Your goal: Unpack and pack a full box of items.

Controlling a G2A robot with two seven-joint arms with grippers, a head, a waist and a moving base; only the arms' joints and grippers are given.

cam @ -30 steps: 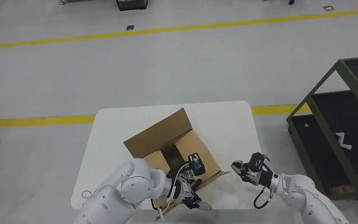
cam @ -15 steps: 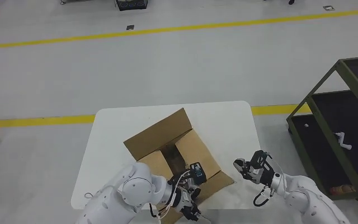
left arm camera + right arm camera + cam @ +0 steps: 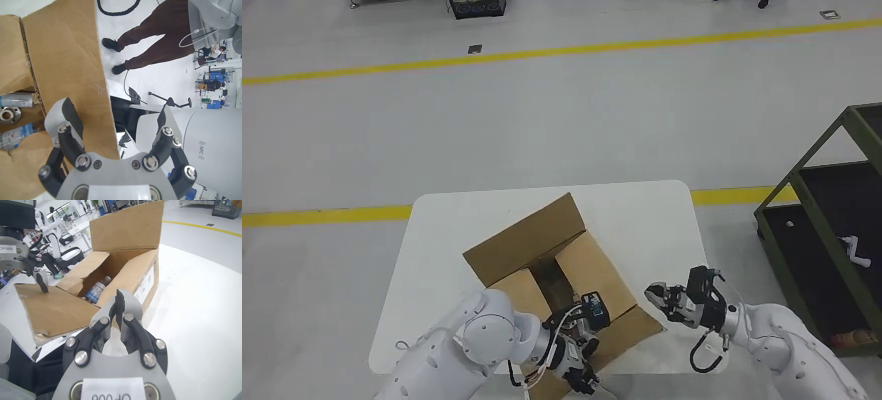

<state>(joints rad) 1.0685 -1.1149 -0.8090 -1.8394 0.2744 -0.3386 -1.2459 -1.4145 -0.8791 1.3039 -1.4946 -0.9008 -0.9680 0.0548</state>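
The box (image 3: 587, 265) is open on top, so straight down works, but its far flap (image 3: 525, 240) stands tall behind. Plenty of room on the desk (image 3: 662, 235) to its right; the near flap (image 3: 637, 322) juts out front.

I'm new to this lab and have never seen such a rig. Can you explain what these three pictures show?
It is a two-armed robot at a white table. One picture looks down from above its arms; the other two come from cameras on each wrist. On the table stands an open cardboard box, with a bottle, a tube and a metal flange inside. The left claw is open at the box's flap nearest the robot; the right claw is shut and holds nothing.
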